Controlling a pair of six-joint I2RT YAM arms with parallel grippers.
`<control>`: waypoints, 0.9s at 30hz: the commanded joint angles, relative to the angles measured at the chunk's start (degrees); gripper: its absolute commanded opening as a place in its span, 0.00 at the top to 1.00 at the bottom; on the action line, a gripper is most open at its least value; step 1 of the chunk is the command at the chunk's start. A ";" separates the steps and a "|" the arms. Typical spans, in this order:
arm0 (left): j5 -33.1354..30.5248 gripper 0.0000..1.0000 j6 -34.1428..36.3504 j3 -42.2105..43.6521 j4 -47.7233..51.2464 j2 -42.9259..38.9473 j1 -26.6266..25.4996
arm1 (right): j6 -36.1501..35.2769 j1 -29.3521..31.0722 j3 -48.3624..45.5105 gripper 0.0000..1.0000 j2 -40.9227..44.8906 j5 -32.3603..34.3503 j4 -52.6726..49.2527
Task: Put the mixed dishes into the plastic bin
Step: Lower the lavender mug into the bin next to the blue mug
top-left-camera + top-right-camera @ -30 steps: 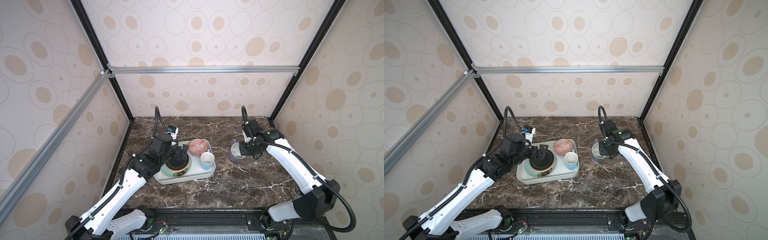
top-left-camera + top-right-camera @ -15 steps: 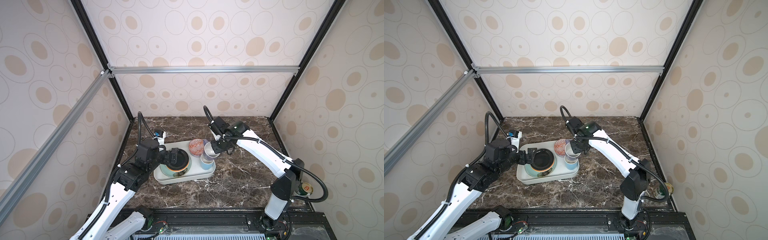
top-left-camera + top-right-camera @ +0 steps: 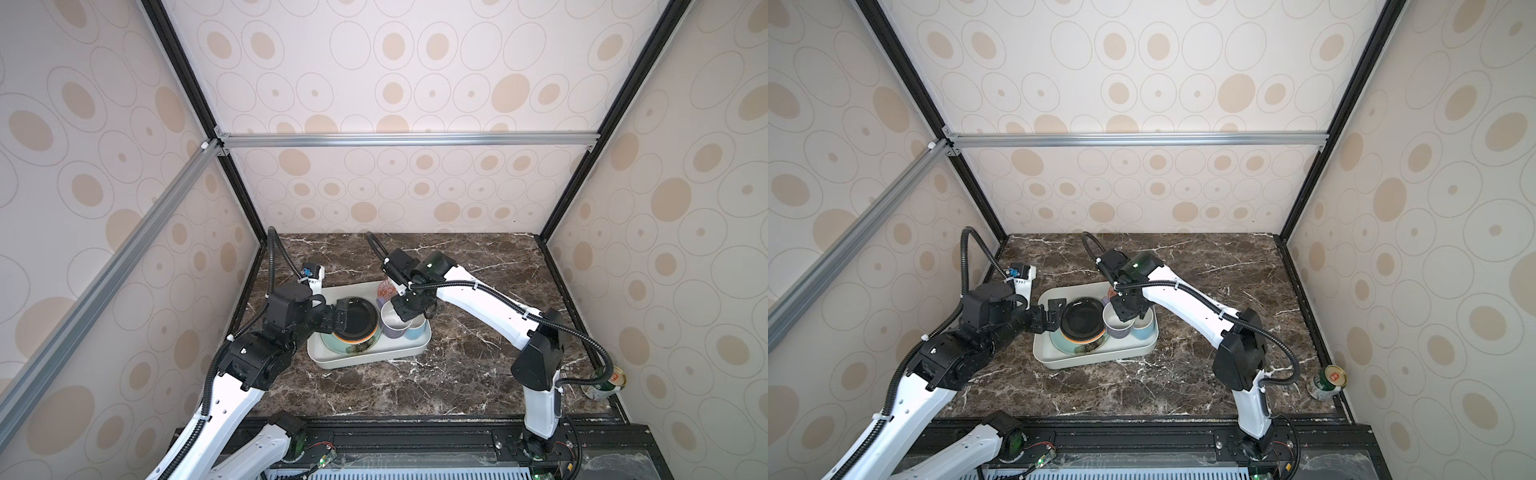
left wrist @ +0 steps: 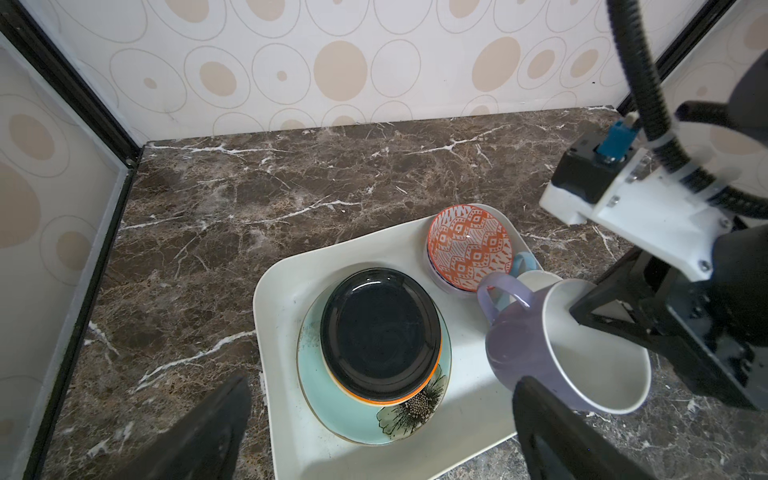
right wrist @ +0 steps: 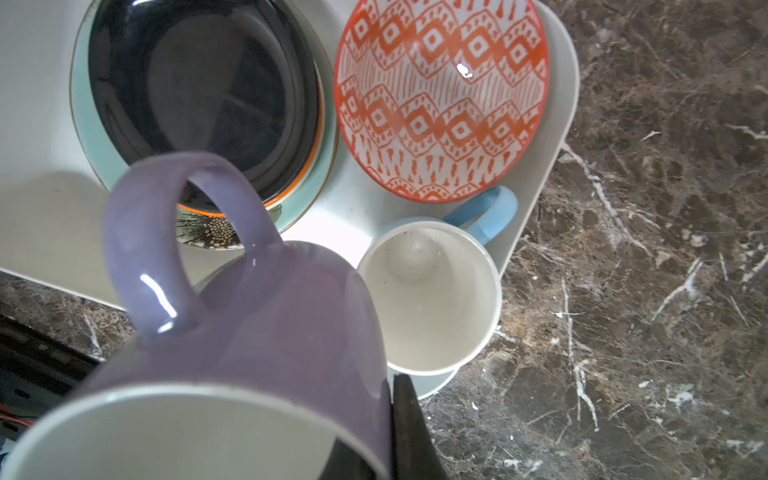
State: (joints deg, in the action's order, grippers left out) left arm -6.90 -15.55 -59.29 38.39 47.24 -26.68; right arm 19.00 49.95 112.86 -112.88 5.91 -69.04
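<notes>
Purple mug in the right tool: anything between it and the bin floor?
Nothing visible lies beneath. The purple mug, tilted in the right tool, hangs over bare plastic bin floor, in a tight gap between the black plate and the light blue mug.

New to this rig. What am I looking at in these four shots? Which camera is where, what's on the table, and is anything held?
Two white robot arms with two-finger grippers work at a marble table inside a walled booth. Two pictures look down from one overhead stereo camera. The other two come from a camera on each arm's wrist. A white plastic bin holds a black orange-rimmed plate stacked on a teal flower plate, a red-patterned bowl and a light blue mug. The right gripper is shut on the wall of a tilted purple mug over the bin. The left gripper is open and empty beside the plates. A tin can sits by the right wall.
</notes>
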 commanded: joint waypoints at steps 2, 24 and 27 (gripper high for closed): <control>-0.49 0.01 1.51 -0.98 0.80 -0.76 0.67 | -0.02 1.01 1.93 0.95 -1.76 -0.99 -0.80; -0.25 0.01 2.72 0.22 -0.63 -0.80 1.76 | -0.11 2.21 -4.47 0.96 -4.05 -1.69 1.89; -0.05 0.01 2.88 0.16 -0.73 -0.25 1.87 | -0.02 2.31 -6.35 0.97 -4.01 -1.44 3.13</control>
State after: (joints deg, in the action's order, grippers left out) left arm -6.87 -14.20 -59.00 38.24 46.94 -25.41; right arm 19.00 51.66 107.83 -116.86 4.84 -66.28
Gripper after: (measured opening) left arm 0.991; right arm 0.094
